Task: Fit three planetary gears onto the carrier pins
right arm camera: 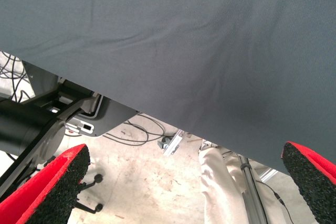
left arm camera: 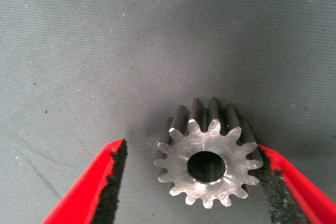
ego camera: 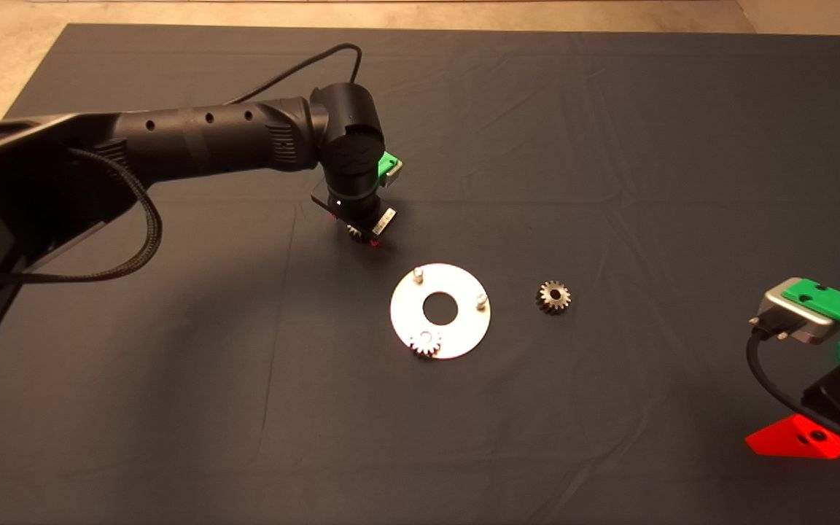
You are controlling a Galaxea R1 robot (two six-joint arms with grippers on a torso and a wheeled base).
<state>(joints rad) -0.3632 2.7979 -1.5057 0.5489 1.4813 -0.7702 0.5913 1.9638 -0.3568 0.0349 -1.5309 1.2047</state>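
Observation:
The shiny silver disc (ego camera: 467, 332) lies mid-mat. One planetary gear (ego camera: 426, 343) sits on its near carrier pin. Two carrier pins (ego camera: 417, 274) (ego camera: 482, 300) stand bare. A second gear (ego camera: 553, 297) lies loose on the mat to the right of the disc. My left gripper (ego camera: 363, 237) is down at the mat just up-left of the disc, open around the third gear (left arm camera: 207, 156), which lies flat. One pad (left arm camera: 270, 179) touches its teeth and the other pad (left arm camera: 113, 174) stands apart. My right gripper (ego camera: 799, 437) is parked at the lower right, open and empty.
The dark mat (ego camera: 609, 146) has shallow creases. The left arm (ego camera: 208, 138) reaches in over the mat's upper left. The right wrist view shows the mat's edge (right arm camera: 157, 114) with the floor, cables and a stand beyond it.

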